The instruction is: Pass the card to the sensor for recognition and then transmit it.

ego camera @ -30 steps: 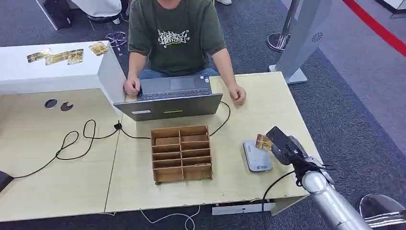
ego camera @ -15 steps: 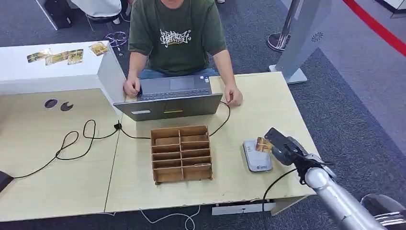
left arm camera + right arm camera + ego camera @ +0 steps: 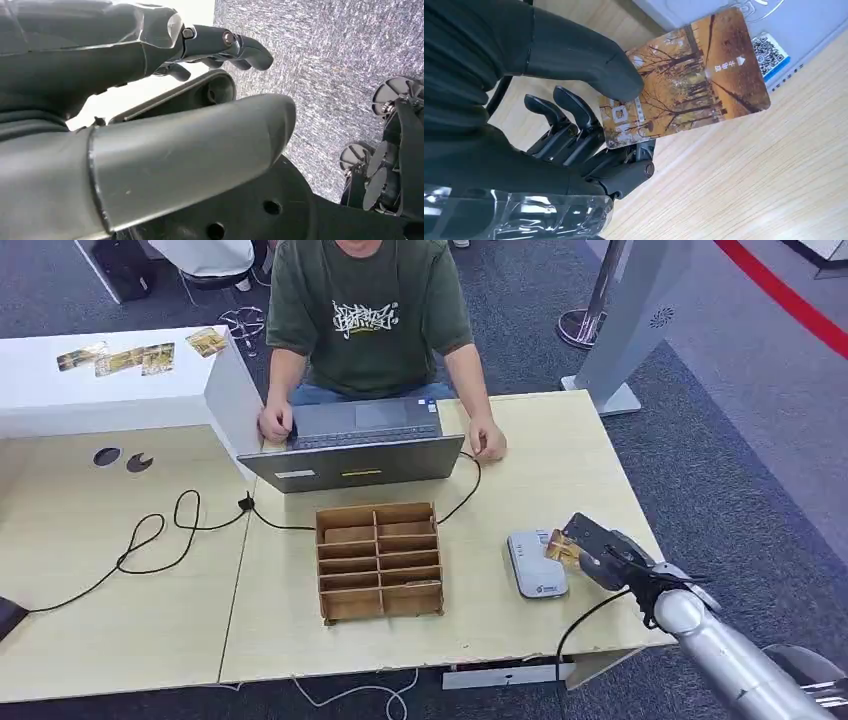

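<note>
Right hand [image 3: 597, 552] at near right table edge, pinching the card [image 3: 684, 80] between thumb and fingers; orange autumn-tree print faces the wrist camera. Card's far end overlaps the sensor's [image 3: 537, 563] right edge, hovering or touching: cannot tell. Left hand [image 3: 150, 100] over grey carpet, fingers open, nothing held. Left of sensor, wooden divider box [image 3: 379, 560] on table [image 3: 130, 620]. Beyond it, open laptop [image 3: 355, 445] with a person's hands at either side. Far left, more cards [image 3: 115, 358] on white counter.
</note>
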